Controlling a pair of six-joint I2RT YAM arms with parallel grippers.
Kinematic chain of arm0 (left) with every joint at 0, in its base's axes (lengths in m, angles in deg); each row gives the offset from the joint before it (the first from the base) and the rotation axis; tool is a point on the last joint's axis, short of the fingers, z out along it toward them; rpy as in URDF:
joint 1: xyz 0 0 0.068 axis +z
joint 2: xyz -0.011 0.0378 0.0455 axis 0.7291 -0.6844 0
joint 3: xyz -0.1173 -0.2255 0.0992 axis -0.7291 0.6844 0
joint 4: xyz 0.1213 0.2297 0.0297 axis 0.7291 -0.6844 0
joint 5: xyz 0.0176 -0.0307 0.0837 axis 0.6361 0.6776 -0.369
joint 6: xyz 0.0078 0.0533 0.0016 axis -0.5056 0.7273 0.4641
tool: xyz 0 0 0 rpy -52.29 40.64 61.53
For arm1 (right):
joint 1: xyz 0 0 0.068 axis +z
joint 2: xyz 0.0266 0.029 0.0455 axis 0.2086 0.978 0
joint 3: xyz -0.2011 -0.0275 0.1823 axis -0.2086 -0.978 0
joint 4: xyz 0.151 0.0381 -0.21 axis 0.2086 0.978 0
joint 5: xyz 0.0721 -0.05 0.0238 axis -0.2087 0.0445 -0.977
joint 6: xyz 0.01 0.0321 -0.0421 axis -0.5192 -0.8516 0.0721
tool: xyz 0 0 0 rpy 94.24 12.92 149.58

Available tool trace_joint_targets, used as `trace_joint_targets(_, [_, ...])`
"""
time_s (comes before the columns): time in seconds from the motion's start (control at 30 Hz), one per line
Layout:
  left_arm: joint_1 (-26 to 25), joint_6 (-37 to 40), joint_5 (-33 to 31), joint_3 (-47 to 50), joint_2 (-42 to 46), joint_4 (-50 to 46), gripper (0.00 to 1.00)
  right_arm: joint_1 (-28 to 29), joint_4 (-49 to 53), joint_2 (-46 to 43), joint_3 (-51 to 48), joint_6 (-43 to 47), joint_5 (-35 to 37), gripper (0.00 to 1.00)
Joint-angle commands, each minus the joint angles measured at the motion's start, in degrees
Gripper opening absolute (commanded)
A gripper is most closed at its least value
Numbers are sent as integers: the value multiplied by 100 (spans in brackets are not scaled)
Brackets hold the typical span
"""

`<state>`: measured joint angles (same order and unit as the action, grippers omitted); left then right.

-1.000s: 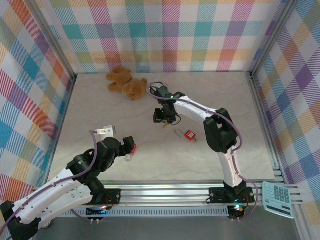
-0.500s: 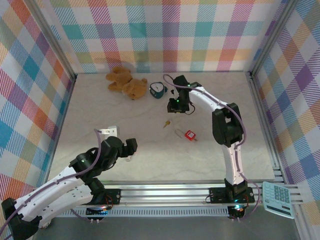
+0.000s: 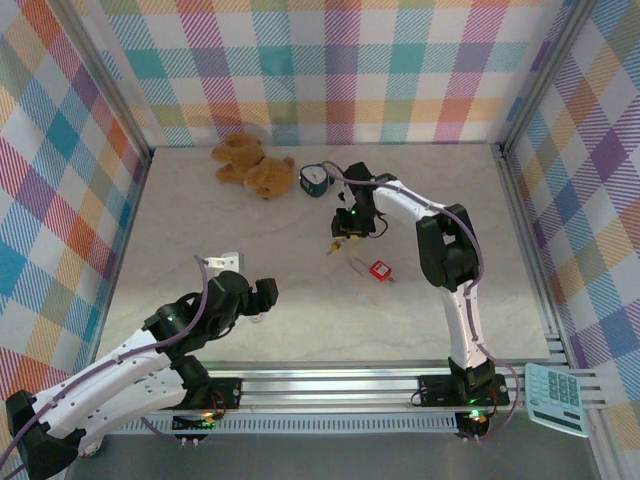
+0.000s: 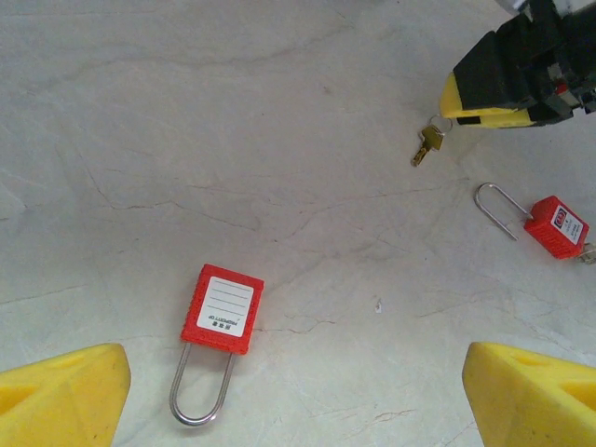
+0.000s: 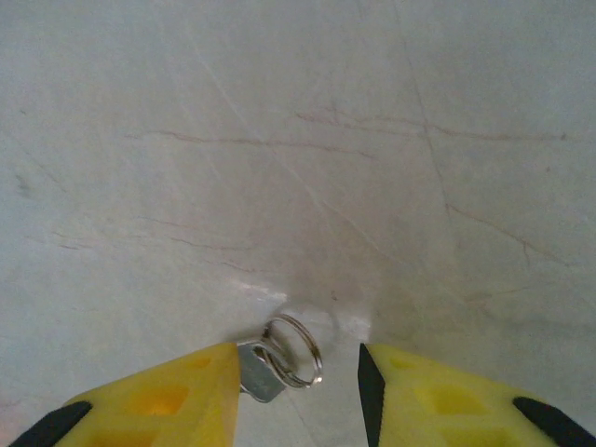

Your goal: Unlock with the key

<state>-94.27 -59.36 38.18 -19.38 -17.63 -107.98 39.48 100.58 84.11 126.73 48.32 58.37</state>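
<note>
The key is a small metal piece on a split ring, lying flat on the table. My right gripper stands open over it, its left finger against the key's head and its right finger clear of the ring. From above, the right gripper sits just over the key. A red padlock with a silver shackle lies between the wide-open fingers of my left gripper, nearer the left finger. A second red padlock lies near the key.
A brown teddy bear and a small teal clock sit at the back of the table. A white bracket sits on the left arm. A calculator rests off the table's front right corner. Plaid walls close in three sides.
My right gripper swung back toward the clock, then came down over the key again. My left gripper shifted slightly right and stayed wide open.
</note>
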Motion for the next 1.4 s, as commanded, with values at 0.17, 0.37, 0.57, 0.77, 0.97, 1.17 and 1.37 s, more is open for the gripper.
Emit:
trace_joint_targets(0.17, [61,-62,164,-190,-177,239,91,32,-300,40,-291,-150,-566,35])
trace_joint_targets(0.37, [56,-71,208,52,-165,501,91,42,-458,97,-310,-203,-824,27])
trace_joint_targets(0.57, [62,82,231,-77,-292,522,92,42,-408,57,-344,-241,-563,13])
trace_joint_targets(0.77, [61,51,253,-10,-292,497,92,76,-754,-448,-807,-341,-330,4])
trace_joint_targets(0.97, [62,523,562,88,-248,1012,96,309,-815,-1219,-1158,-360,80,2])
trace_joint_targets(1.17, [22,1534,1494,466,-502,2651,92,675,-540,-2072,-1232,-346,518,2])
trace_joint_targets(1.37, [-34,2558,1787,1001,-420,4335,88,954,-159,-2892,-1145,-399,870,1])
